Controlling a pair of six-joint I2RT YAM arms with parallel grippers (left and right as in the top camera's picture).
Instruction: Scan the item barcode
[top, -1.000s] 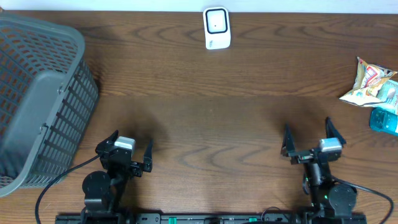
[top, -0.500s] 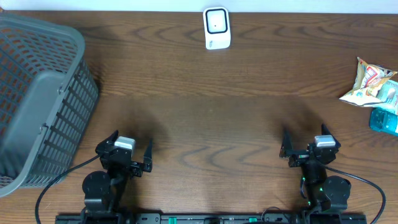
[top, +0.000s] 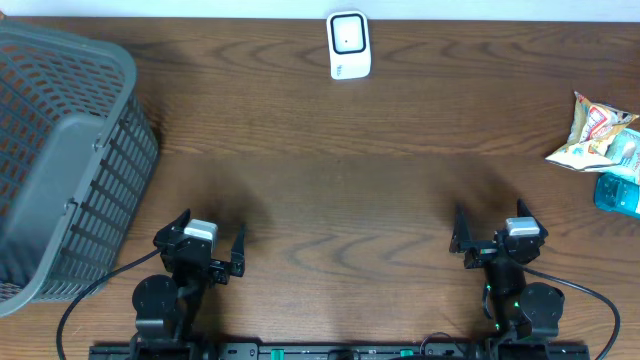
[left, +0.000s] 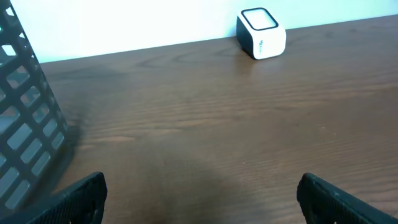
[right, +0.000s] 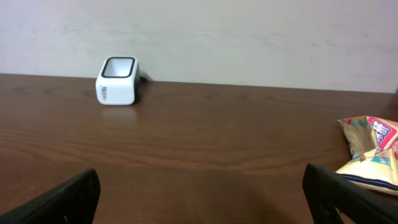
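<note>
Looking down, I see both arms low at the near edge of the worktop (top: 330, 190). The left gripper (top: 212, 230) is spread wide with nothing between its fingers, and the right gripper (top: 488, 222) is the same. The scanner (top: 349, 45) stands at the far edge, about centre. A snack bag (top: 592, 135) lies at the right edge, well apart from both grippers, with a blue bottle (top: 618, 193) just beside it on the near side. A grey basket (top: 60, 160) fills the left.
</note>
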